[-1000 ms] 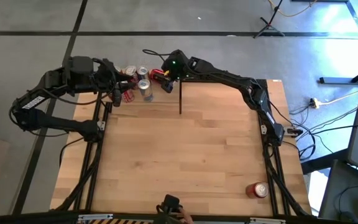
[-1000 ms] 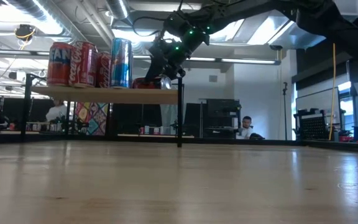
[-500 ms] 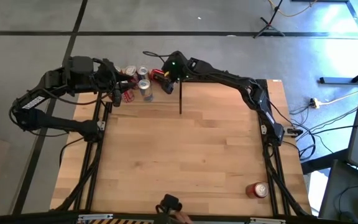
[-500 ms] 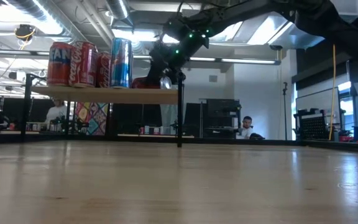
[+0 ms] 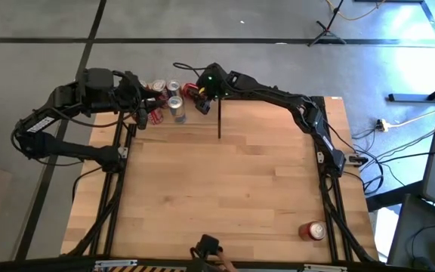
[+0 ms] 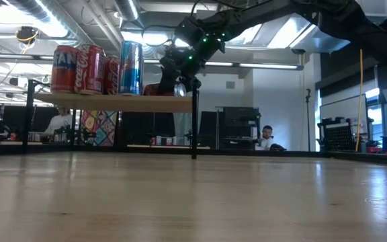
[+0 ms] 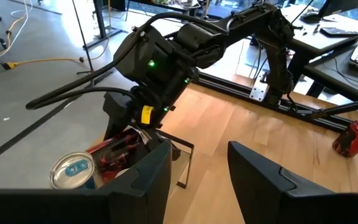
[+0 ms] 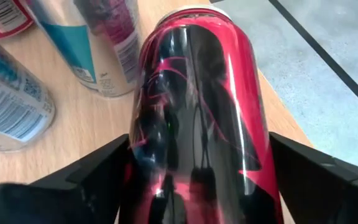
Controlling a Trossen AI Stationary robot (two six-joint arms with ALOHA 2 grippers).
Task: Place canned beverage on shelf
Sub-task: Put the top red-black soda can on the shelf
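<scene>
The right claw [image 5: 201,100] reaches over the far edge of the tabletop [image 5: 225,189] to the shelf [image 6: 123,103], a small light-wood board on thin black posts. In the right wrist view its two dark fingers [image 8: 92,174] stand wide apart on either side of a red-and-black can [image 8: 197,118], which lies on its side on the shelf board — the fingers flank it, but whether they touch it cannot be told. In the low view the same can [image 6: 156,89] shows as a dark red shape low on the shelf's right end, just beneath the right claw. Beside it on the shelf stand other cans: a tall blue-and-silver can [image 6: 131,68] nearest, then red cola cans [image 6: 89,69] toward the left end. From above, the silver tops of these cans [image 5: 174,87] cluster between the two arms. The left claw [image 5: 138,112] hovers at the shelf's other side; its own fingers [image 7: 148,180] stand partly apart with nothing between them, and its wrist view looks past a silver can top [image 7: 73,171] toward the right arm. Well apart from all this, another red can [image 5: 313,230] stands upright near the tabletop's near right corner.
</scene>
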